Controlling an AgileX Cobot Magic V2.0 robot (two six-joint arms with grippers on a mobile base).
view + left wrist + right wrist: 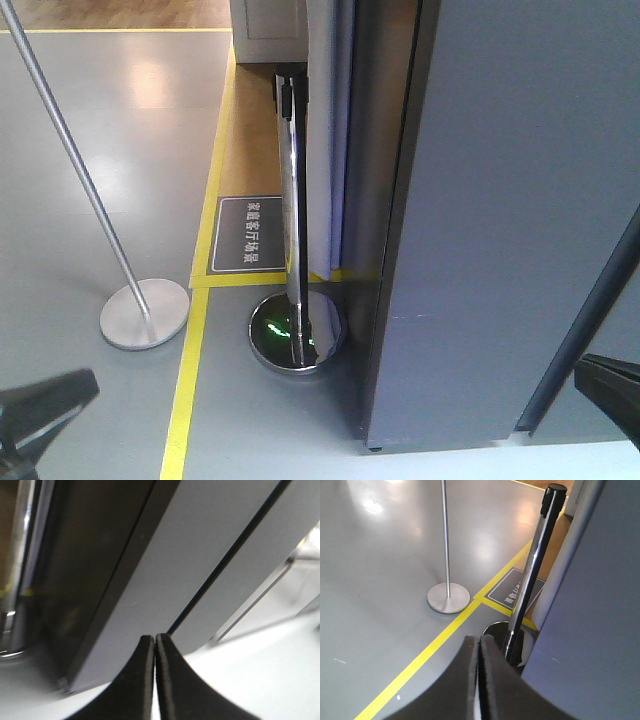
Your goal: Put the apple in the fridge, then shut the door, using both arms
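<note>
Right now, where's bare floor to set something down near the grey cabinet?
Open grey floor lies left of the yellow floor line, around the matte stand base. It is crowded between the chrome post base and the grey cabinet. Both grippers, left and right, are shut.

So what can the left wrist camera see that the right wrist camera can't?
Only the left wrist view shows the thin dark seam running down the fridge and the left tool, shut. Only the right wrist view shows the grey round-based stand, the floor sign and the right tool, also shut. Both show the shiny barrier post and the fridge's grey side. No apple shows in either.
</note>
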